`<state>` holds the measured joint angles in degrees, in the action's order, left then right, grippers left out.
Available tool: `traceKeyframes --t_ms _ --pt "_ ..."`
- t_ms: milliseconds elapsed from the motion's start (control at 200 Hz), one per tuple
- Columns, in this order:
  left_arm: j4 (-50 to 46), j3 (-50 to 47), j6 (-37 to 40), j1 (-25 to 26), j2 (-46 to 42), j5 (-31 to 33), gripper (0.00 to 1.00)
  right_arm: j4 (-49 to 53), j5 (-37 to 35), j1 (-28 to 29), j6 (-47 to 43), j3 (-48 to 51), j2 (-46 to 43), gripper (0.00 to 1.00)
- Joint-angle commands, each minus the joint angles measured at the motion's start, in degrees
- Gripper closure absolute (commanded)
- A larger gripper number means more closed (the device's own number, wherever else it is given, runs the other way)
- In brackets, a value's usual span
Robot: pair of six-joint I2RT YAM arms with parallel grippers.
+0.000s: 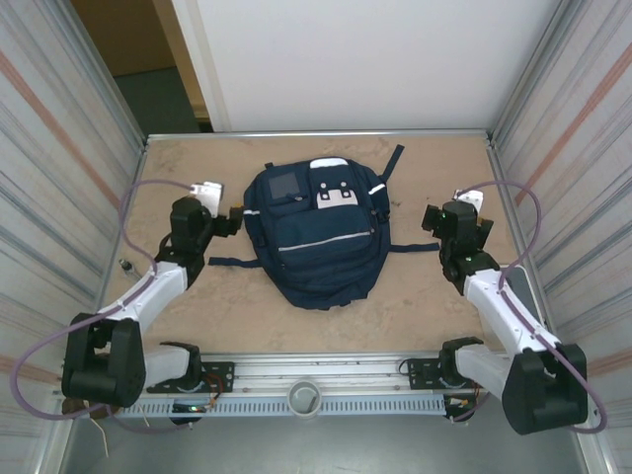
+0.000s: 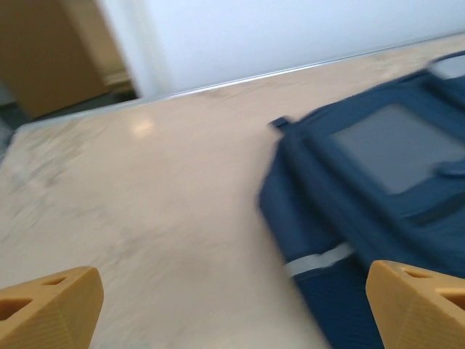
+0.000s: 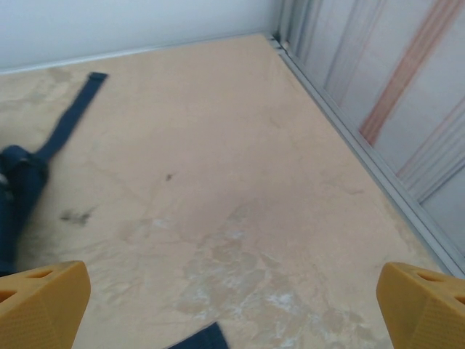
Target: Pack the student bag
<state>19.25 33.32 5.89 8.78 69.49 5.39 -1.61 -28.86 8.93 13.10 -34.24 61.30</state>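
The student bag [image 1: 314,237], navy blue with a pale stripe, white patches and a grey square patch, lies flat in the middle of the table. My left gripper [image 1: 204,212] stands open just left of the bag's top corner. In the left wrist view its orange fingertips [image 2: 47,305] are wide apart over bare table, with the student bag [image 2: 378,182] to the right. My right gripper [image 1: 459,219] is open to the right of the bag, beyond a side strap [image 1: 415,247]. Nothing lies between its fingertips [image 3: 425,302]. A dark strap [image 3: 69,120] trails at the left.
Corrugated metal walls [image 1: 59,148] close in both sides, and a white wall [image 1: 375,59] stands at the back. A metal rail [image 1: 316,380] carries the arm bases along the near edge. Purple cables [image 1: 138,197] loop beside each arm. Bare tabletop [image 1: 415,306] shows around the bag.
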Motion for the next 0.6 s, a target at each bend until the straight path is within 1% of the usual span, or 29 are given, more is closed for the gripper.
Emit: traceKeyframes --t_ms 0,80,130,155,190,225,346,491,526,596 --pt "8.1 -3.0 -4.7 -3.0 0.5 6.6 0.05 -10.5 -2.0 -2.0 -1.6 2.2 5.4 0.01" --pt "12.5 -4.8 -3.3 -4.4 3.7 4.9 0.06 -14.0 -0.4 -2.8 -1.9 3.1 9.6 0.01" --pt "15.6 -5.1 -1.5 -4.6 6.2 5.2 0.06 -16.9 1.0 -3.3 -2.6 3.8 11.5 0.01" --pt "13.9 -4.0 -1.8 -4.3 6.5 5.9 0.06 -18.6 1.7 -3.5 -3.3 4.2 12.4 0.01" --pt "10.4 -2.8 -2.0 -4.7 6.3 4.8 0.05 -21.1 2.3 -3.8 -4.7 5.0 13.4 0.01" --pt "11.8 -3.0 -1.7 -4.7 6.7 4.7 0.04 -23.2 2.7 -4.1 -5.4 5.7 14.6 0.01" --pt "12.5 -4.4 -1.5 -5.1 5.5 2.5 0.03 -26.4 7.4 -5.9 -5.5 7.0 16.6 0.01" --pt "10.8 -6.2 -1.8 -5.1 4.1 2.6 0.02 -32.5 10.5 -6.9 -5.5 9.1 18.2 0.01" --pt "11.7 -6.9 -1.9 -5.1 4.6 2.4 0.01 -32.9 11.3 -7.1 -5.6 9.2 18.5 0.01" --pt "15.7 -8.5 -2.1 -5.1 7.1 2.5 0.01 -36.8 12.9 -7.3 -6.2 10.2 19.4 0.01"
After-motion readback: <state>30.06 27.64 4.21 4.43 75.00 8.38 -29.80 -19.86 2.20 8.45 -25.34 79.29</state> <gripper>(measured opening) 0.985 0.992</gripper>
